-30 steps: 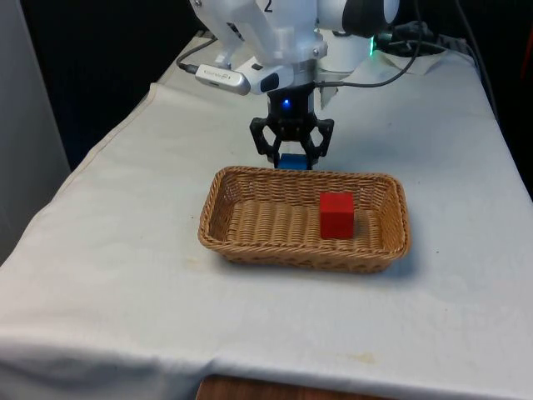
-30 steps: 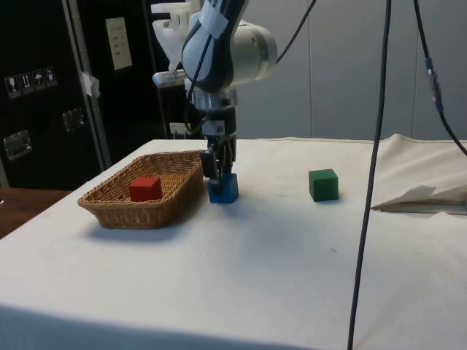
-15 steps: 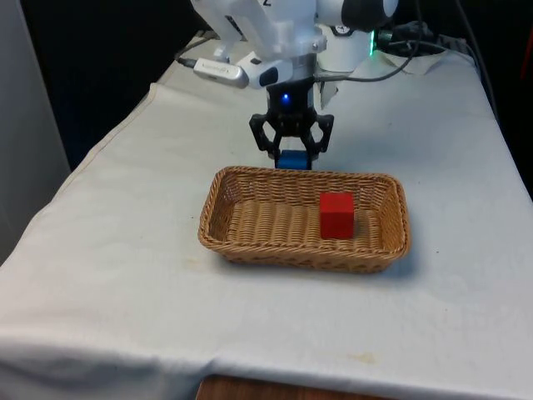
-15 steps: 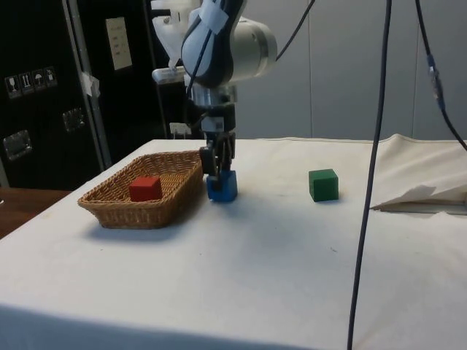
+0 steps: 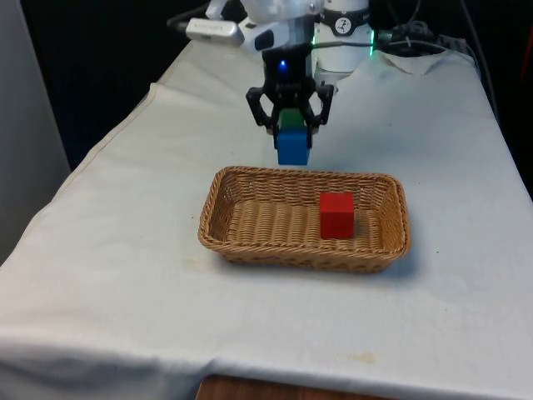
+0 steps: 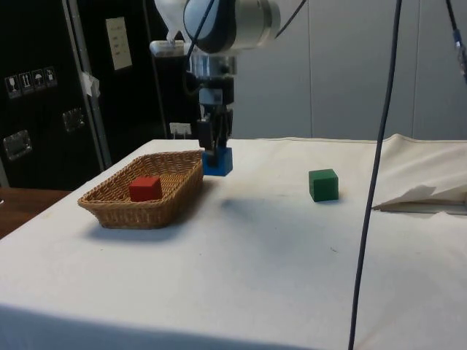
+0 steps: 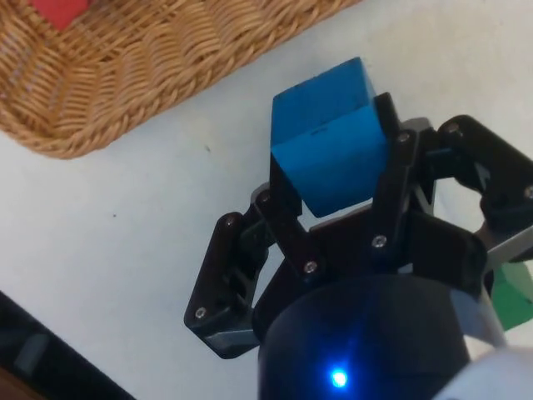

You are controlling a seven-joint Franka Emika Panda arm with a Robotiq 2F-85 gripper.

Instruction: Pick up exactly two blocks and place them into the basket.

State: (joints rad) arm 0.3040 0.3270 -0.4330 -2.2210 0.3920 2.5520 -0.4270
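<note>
I see my gripper [image 5: 292, 127] clamped on the blue block [image 5: 293, 147], lifted off the worktop [image 5: 125, 250] at upper centre, just behind the basket [image 5: 250, 247], red block [image 5: 336, 214] inside, green block [image 6: 322, 184] well apart

front: faces across table | side: from table's flank | both share basket [image 5: 250, 233]

Lab, robot arm [image 6: 226, 22], cloth-covered table [image 5: 125, 275], dark equipment cabinets [image 6: 44, 87]
</note>
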